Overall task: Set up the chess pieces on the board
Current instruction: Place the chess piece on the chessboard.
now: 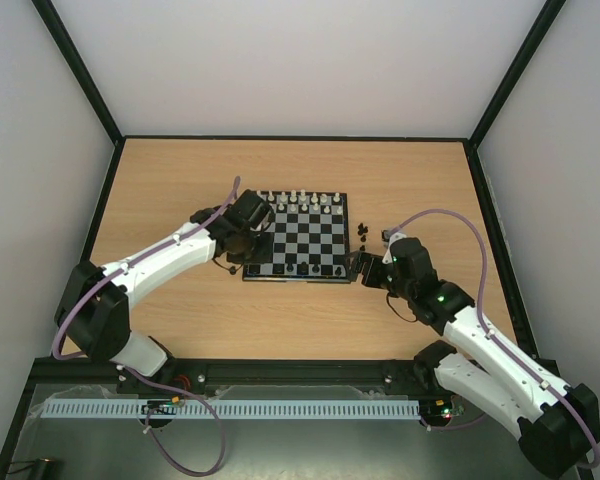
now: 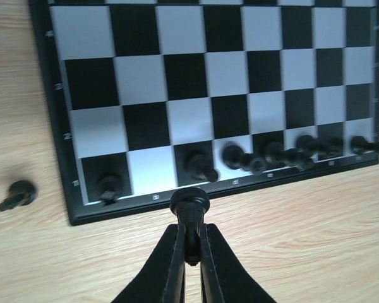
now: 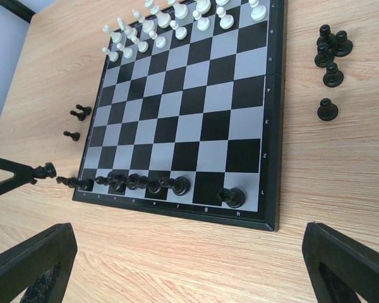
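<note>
Mid-placement: left claw (image 2: 191, 252) clamped on a black piece (image 2: 189, 203) at the board's (image 2: 50, 126) near edge, right claw (image 3: 189, 265) gaping empty; next, probably ease it onto a vacant near-row square.

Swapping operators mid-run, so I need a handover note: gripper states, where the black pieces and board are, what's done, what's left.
Left gripper: shut on one black piece, by the near-left corner of the board.
Right gripper: open, empty, by the board's near-right corner.
Done: the near-row black pieces are on the board, bunched together, with one square near each end empty. The white pieces fill the far rows.
Left: the second row is bare. Five loose black pieces stand on the table to the right of the board, and more loose ones sit to its left.
</note>
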Controlling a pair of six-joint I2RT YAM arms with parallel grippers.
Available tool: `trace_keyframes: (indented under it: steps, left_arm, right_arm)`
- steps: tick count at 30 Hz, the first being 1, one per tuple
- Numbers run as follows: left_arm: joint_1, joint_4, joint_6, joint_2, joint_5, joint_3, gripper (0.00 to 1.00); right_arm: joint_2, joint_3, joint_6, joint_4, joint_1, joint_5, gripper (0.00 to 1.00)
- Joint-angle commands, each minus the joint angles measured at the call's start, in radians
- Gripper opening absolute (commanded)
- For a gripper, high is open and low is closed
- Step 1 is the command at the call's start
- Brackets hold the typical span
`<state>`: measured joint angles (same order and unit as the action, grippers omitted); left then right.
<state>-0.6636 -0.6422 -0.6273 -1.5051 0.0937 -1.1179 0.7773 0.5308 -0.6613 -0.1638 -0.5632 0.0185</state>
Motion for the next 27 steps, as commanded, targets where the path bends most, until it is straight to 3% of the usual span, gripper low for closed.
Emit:
trace_keyframes:
  steps: [1, 11, 16, 27]
  left_arm:
    - [-0.005, -0.128, 0.027, 0.013, -0.098, -0.047, 0.02]
    - [-0.069, -0.190, 0.030, -0.081, -0.186, -0.143, 0.02]
    - [-0.163, -0.294, 0.041, -0.185, -0.283, -0.334, 0.02]
    - [-0.333, -0.447, 0.099, -0.502, -0.297, -0.729, 0.02]
  right_arm:
    - [0.002, -0.001, 0.049, -0.028, -0.004, 0.017, 0.98]
    - [0.008, -0.017, 0.072, -0.020, -0.004, 0.020, 0.99]
    - [0.002, -0.013, 0.071, -0.025, -0.004, 0.013, 0.99]
    - [-0.088, 0.093, 0.058, -0.162, -0.004, -0.037, 0.99]
